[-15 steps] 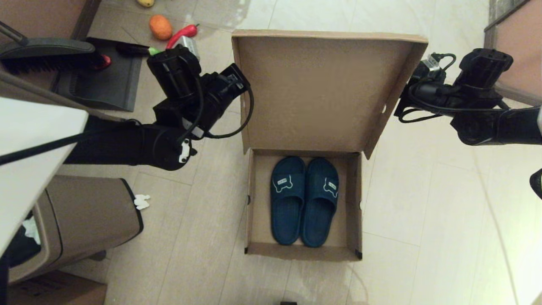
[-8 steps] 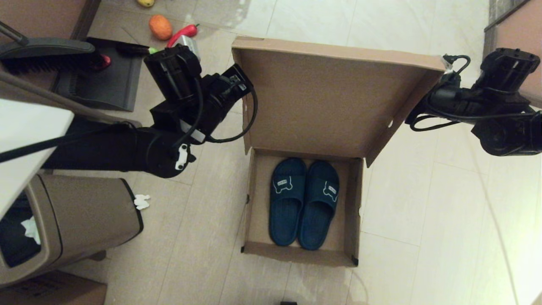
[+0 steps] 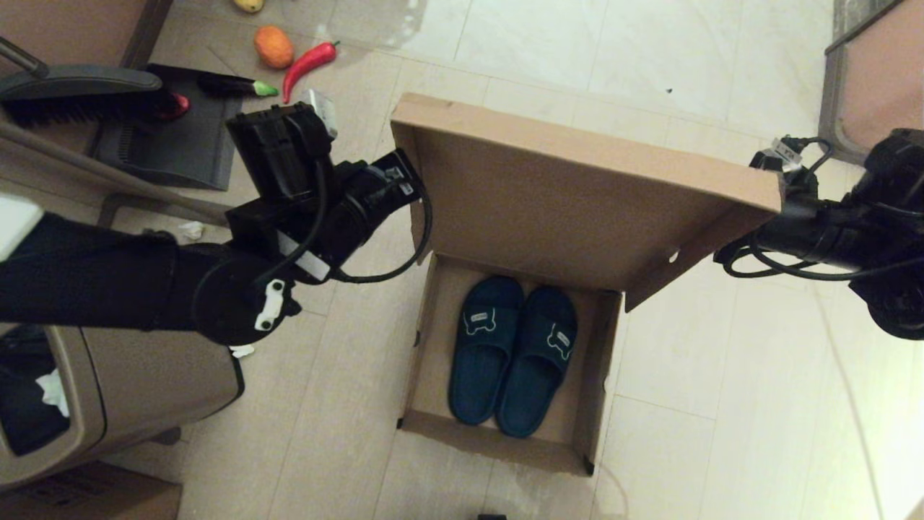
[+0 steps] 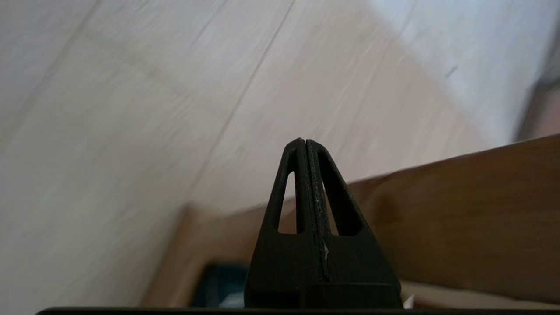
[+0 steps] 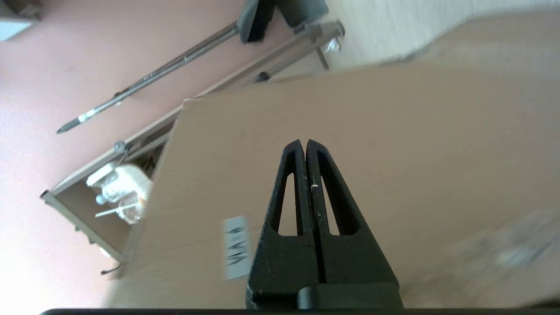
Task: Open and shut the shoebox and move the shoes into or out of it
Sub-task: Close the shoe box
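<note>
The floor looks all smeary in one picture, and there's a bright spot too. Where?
Left wrist view: the floor is streaked with blur, while the shut left gripper stays sharp. Right wrist view: the shoebox blurs toward one edge. Head view: window glare whitens the floor beyond the box; the shoes sit in shade.

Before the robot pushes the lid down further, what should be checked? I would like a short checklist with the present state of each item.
1. Both shoes lie fully inside the shoebox: ok.
2. Nothing sticks up above the box walls: ok.
3. Lid is partly lowered and tilted, higher at the robot's right: not ok for an even close.
4. Right gripper is shut and facing the lid's outer side: ok; contact cannot tell.
5. Left gripper is shut near the lid's left edge: ok; contact cannot tell.
6. Floor beside the box is free of clutter: ok.
</note>
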